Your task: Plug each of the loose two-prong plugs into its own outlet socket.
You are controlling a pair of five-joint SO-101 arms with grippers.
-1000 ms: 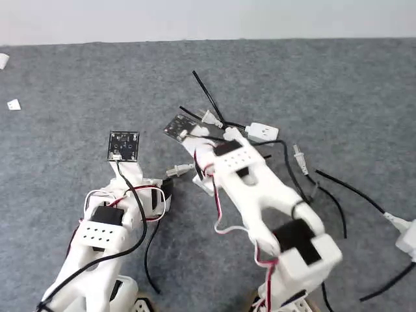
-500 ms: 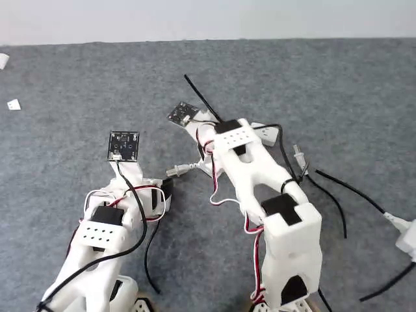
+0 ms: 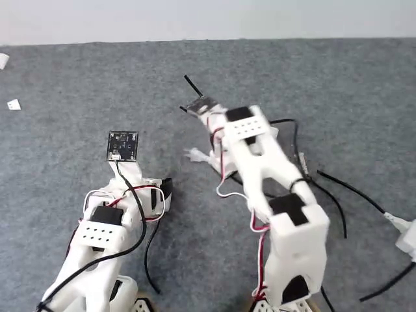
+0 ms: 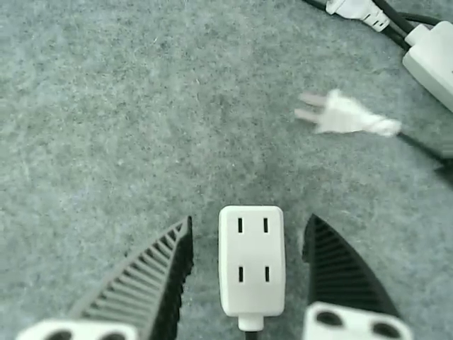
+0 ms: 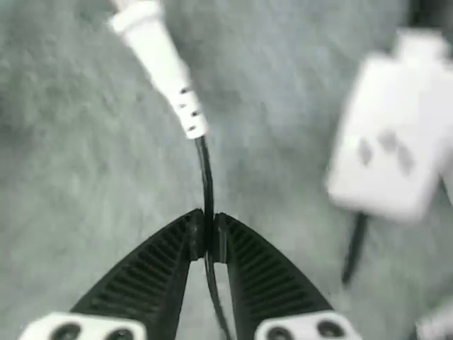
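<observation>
A white outlet socket (image 4: 251, 258) lies flat on the grey carpet between the fingers of my open left gripper (image 4: 249, 221), touching neither one. Beyond it on the carpet is a white two-prong plug (image 4: 343, 115), which the high view places (image 3: 195, 155) beside the right arm. My right gripper (image 5: 209, 234) is shut on that plug's thin black cord (image 5: 206, 177), a short way behind the plug body (image 5: 157, 60). A second white socket (image 5: 393, 152) lies close beside the right gripper.
Another plug (image 4: 354, 8) and a socket block (image 4: 433, 55) lie farther off. More black cords and a plug (image 3: 300, 159) trail to the right of the right arm, with a socket (image 3: 409, 239) at the table's right edge. White scraps (image 3: 13, 104) lie far left.
The right arm has stretched toward the far side of the table, drawing the plug by its cord away from the left arm. The left arm has not moved.
</observation>
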